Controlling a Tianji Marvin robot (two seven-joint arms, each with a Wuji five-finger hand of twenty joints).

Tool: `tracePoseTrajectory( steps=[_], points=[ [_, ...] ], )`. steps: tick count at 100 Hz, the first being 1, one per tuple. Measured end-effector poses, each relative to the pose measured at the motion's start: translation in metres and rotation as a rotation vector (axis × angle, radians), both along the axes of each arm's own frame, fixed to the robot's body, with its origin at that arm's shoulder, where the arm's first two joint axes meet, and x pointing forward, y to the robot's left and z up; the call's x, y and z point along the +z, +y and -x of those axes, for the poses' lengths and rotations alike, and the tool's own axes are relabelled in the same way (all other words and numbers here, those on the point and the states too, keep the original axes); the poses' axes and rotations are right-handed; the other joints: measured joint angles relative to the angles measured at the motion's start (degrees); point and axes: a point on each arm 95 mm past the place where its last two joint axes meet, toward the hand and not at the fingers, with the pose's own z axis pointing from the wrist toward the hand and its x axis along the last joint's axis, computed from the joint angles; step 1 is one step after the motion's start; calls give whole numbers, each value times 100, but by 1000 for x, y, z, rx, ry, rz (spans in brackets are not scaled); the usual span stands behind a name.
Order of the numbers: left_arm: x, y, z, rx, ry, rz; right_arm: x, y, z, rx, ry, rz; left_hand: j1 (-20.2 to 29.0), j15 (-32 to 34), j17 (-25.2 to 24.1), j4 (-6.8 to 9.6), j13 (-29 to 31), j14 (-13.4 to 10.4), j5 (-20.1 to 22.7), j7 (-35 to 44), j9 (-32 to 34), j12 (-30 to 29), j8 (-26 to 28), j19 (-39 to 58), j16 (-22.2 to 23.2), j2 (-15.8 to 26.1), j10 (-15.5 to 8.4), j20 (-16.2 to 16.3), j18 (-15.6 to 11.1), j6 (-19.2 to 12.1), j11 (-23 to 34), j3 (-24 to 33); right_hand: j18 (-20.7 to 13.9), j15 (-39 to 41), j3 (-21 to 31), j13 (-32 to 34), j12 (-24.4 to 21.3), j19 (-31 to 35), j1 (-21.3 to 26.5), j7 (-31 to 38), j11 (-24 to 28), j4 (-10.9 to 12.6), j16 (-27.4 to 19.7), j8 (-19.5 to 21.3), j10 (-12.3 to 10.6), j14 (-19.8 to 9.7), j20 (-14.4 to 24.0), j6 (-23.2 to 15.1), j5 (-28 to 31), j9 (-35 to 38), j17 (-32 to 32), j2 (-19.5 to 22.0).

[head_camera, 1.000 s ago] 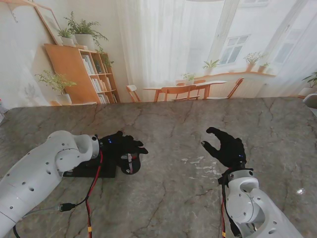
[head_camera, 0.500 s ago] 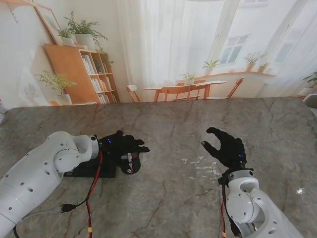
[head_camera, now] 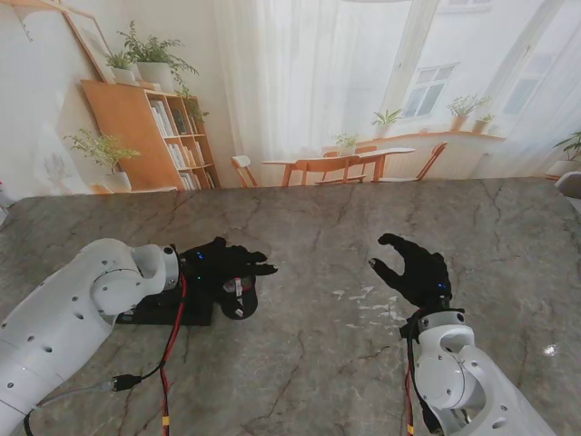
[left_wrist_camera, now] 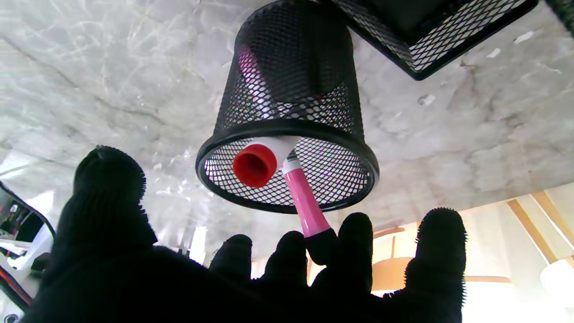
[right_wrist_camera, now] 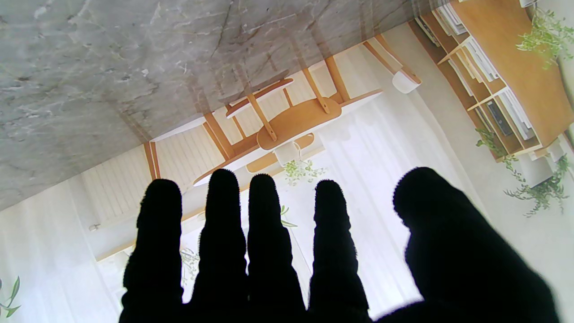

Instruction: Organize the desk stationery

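Observation:
A black mesh pen cup (left_wrist_camera: 287, 107) stands on the marble table, right under my left hand (head_camera: 222, 263). In it lean a pink pen (left_wrist_camera: 305, 202) with a black end and a white marker with a red cap (left_wrist_camera: 254, 165). The pen's black end sticks out past the rim and sits against my spread fingertips (left_wrist_camera: 354, 242); no finger is wrapped around it. From the stand the cup (head_camera: 241, 300) is partly hidden by that hand. My right hand (head_camera: 416, 270) hovers open above bare table to the right, fingers (right_wrist_camera: 264, 233) curved and holding nothing.
A black mesh tray (head_camera: 168, 313) lies beside the cup, under my left wrist, and shows at the cup's side (left_wrist_camera: 430, 40). Small white scraps (head_camera: 368, 304) dot the marble near my right hand. A red cable (head_camera: 168, 354) hangs along my left arm.
My left hand's fingers have stretched out a little farther over the cup. The right hand has not moved.

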Motion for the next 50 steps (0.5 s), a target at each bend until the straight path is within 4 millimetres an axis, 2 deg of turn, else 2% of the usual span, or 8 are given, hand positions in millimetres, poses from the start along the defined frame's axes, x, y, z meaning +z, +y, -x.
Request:
tracePoseTrajectory(
  steps=[26,40,50],
  points=[
    [8,0,2,4,-1,32,0,0,0,-1,0,0,-59,0,0,0,0,-15,0,1,4,0,17,0,0,62,0,-1,1,6,0,3,0,0,0,0,0,0,0,0,0,0,0,0,0,1,0,0,0,0,0,2],
    [14,-1,3,3,-7,51,0,0,0,-1,0,0,-60,0,9,0,3,-44,1,10,126,4,262,0,0,62,-2,-7,1,6,36,3,0,0,0,0,0,0,0,0,0,0,0,0,1,1,0,0,0,0,0,2],
    [18,-2,4,-2,-15,60,0,0,0,-1,0,0,-62,0,80,0,11,-74,1,90,258,126,820,0,0,62,-7,-10,1,6,85,3,0,0,0,0,0,0,0,0,0,0,1,0,1,1,0,0,0,0,-1,4]
  ],
)
